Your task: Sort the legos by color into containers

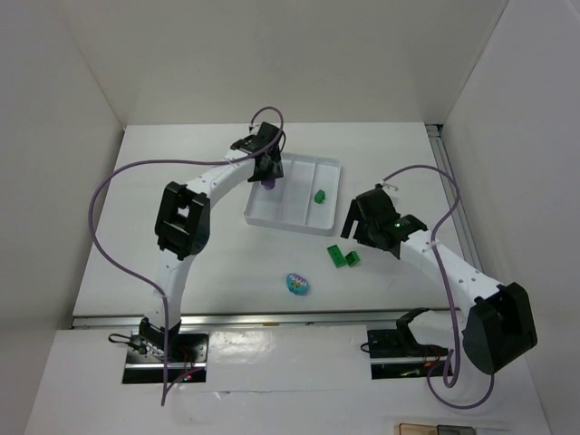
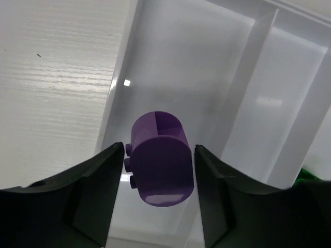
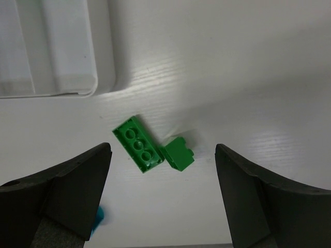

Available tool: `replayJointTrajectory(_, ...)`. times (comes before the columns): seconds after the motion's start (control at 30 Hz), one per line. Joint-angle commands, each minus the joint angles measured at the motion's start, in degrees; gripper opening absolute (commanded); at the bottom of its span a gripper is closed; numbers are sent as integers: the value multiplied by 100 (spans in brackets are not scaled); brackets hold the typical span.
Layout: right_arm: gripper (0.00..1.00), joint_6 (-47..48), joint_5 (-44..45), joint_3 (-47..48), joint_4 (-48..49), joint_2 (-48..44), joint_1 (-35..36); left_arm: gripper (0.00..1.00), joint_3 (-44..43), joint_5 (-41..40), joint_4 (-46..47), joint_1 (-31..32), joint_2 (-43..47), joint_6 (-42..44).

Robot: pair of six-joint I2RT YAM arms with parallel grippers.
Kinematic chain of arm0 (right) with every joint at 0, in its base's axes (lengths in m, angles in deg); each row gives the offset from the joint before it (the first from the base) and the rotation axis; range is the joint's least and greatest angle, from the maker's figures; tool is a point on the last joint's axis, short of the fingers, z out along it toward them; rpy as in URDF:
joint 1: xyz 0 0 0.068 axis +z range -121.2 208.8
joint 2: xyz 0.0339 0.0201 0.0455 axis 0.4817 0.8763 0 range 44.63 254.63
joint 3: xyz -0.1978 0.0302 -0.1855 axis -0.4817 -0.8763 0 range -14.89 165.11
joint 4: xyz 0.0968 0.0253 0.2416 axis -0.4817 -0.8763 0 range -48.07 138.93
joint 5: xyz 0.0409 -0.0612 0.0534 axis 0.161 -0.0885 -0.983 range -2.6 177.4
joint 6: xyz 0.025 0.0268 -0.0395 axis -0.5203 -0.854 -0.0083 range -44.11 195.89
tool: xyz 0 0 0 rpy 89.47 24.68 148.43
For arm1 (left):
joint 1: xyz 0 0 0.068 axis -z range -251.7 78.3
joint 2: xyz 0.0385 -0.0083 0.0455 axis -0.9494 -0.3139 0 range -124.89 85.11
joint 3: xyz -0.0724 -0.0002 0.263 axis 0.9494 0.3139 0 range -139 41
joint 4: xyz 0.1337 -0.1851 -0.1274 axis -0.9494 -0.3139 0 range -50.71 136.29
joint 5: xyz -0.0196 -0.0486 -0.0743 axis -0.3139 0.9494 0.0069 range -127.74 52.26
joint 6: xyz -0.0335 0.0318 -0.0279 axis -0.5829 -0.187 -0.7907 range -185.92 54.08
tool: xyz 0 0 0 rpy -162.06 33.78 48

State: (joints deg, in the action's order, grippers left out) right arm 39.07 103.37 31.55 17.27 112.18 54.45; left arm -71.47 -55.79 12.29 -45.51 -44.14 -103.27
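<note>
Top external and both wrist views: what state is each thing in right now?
Left hand: shut on purple piece.
Purple piece: held over the tray's left compartment.
Right hand: open, above two green bricks.
Two green bricks: lying on the table, close together.
Third green brick: lying in the tray's right compartment.
Cyan piece: lying on the table, untouched.

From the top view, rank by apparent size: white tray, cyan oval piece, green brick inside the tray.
Largest: white tray.
Then: cyan oval piece.
Smallest: green brick inside the tray.
</note>
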Motion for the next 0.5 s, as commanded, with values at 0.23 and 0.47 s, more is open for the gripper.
replayJointTrajectory(0.23,86,-405,-155,-601,28,-93,98,88,-56,47,-19,201,681,421)
replayJointTrajectory(0.47,82,-405,-340,-952,686,292,98,87,575,-85,-19,448,1849,526)
